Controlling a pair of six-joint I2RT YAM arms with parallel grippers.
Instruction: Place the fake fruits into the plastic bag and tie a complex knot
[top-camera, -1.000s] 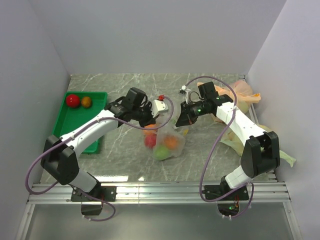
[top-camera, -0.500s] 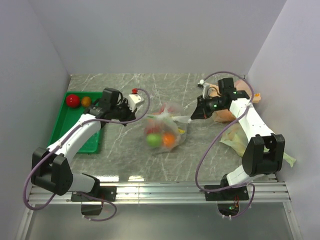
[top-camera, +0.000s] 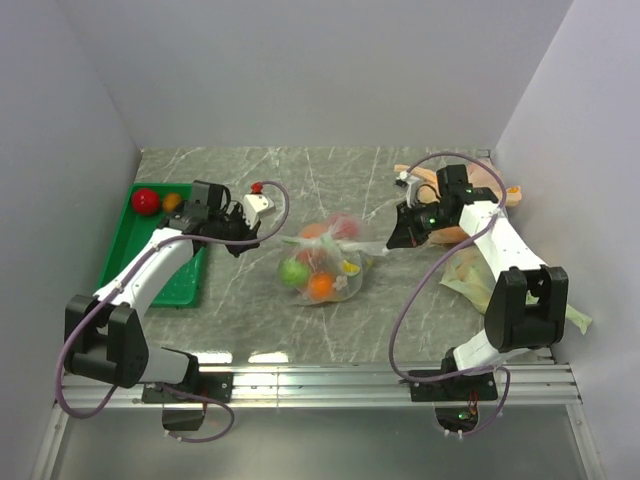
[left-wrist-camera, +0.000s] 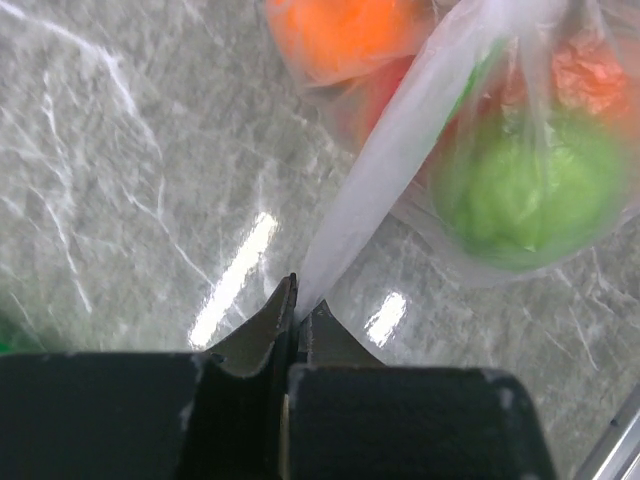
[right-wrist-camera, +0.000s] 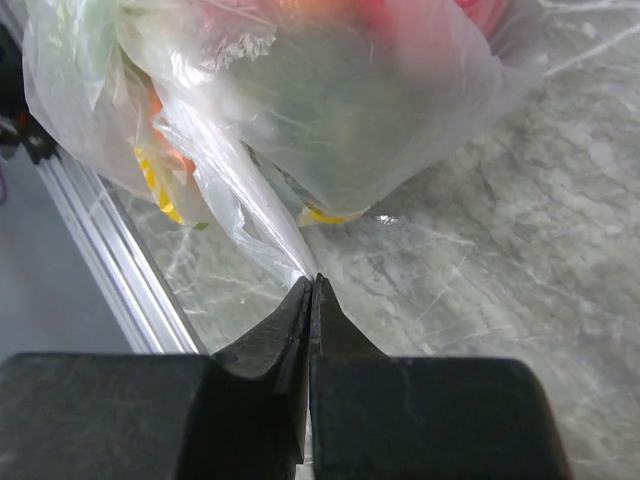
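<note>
Inside the plastic bag (top-camera: 335, 262): a yellow toy fruit piece, partly visible in the right wrist view. Thin, clear and crinkly, resting near the centre of the top view on the grey marbled surface (top-camera: 250, 300). Bulging with the fake fruits (top-camera: 320, 287), light green, orange and red showing through the film. Drawn out sideways into two taut strips, one toward each arm. Left tool (left-wrist-camera: 303, 300) at centre-left of the top view, pinched tight on the left strip, with the arm stretched low over the green tray (top-camera: 130, 262). Right tool (right-wrist-camera: 312, 285) at centre-right, likewise clamped on the other strip, forearm angled in from the right edge of the frame. Lying in the tray's far corner, upper left of the top view: a red ball (top-camera: 146, 200) and, just beside it, an orange ball (top-camera: 172, 202).
</note>
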